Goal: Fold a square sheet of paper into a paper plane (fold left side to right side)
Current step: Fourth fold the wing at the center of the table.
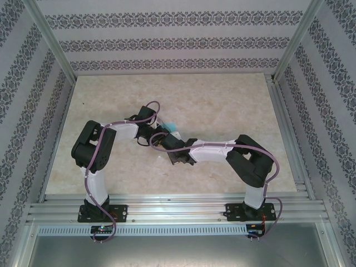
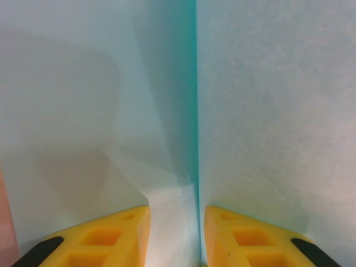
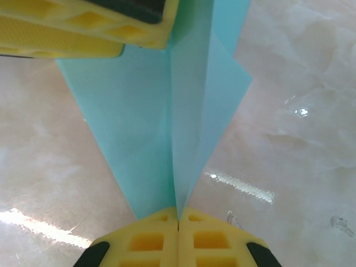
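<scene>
The cyan paper (image 3: 150,122) is folded into a pointed dart shape with a centre crease and rests on the table between the two arms. My right gripper (image 3: 178,214) is shut on the narrow end of its crease, and the wings spread away from the yellow fingers. In the left wrist view the paper (image 2: 267,100) covers almost everything, its crease running down into the gap between the fingers. My left gripper (image 2: 177,214) has its jaws apart around that fold. One left finger (image 3: 83,28) lies against the paper's far end. From above, a bit of cyan paper (image 1: 176,129) shows where both wrists meet.
The beige marble-look table (image 1: 222,105) spreads out around the arms, with patterned walls on three sides. An aluminium rail (image 1: 178,208) runs along the near edge by the arm bases. Purple cables loop over both arms.
</scene>
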`<state>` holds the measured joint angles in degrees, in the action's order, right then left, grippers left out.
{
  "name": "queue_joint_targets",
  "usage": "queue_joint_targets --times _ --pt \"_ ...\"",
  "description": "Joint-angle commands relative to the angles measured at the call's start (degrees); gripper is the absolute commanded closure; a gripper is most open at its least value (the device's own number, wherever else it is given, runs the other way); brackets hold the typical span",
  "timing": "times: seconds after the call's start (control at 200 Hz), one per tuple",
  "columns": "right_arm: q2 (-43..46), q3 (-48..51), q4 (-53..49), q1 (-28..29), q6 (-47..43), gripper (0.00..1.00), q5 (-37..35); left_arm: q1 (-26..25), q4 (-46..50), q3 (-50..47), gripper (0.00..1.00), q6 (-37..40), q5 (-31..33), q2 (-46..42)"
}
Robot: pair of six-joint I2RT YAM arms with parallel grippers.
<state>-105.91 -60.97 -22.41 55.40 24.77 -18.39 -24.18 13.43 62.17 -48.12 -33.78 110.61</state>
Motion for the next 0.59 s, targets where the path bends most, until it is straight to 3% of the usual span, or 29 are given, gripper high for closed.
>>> queue_joint_targets --times 0.0,0.07,0.23,0.375,0.475,0.59 --pt "1.7 1.1 -1.8 0.6 0.8 1.00 -0.2 -0.6 3.2 -0.1 0.68 1.0 3.4 2.6" --pt "2.3 1.2 -1.8 0.6 1.1 0.85 0.2 -0.6 3.2 -0.1 0.68 1.0 3.3 2.7" --pt "6.3 2.2 0.9 -0.8 1.0 0.71 5.6 -0.7 3.1 -0.4 0.68 1.3 3.3 2.9" --pt "11.3 4.9 6.2 -4.9 1.2 0.61 15.8 -0.6 3.1 -0.7 0.68 1.3 3.4 3.0" --pt "13.6 7.3 10.6 -9.1 2.9 0.66 23.4 -0.6 2.9 -0.8 0.68 1.4 3.5 3.2" --pt "12.9 11.0 18.8 -14.8 8.2 0.87 32.2 -0.7 2.8 -1.1 0.68 1.1 3.5 3.1"
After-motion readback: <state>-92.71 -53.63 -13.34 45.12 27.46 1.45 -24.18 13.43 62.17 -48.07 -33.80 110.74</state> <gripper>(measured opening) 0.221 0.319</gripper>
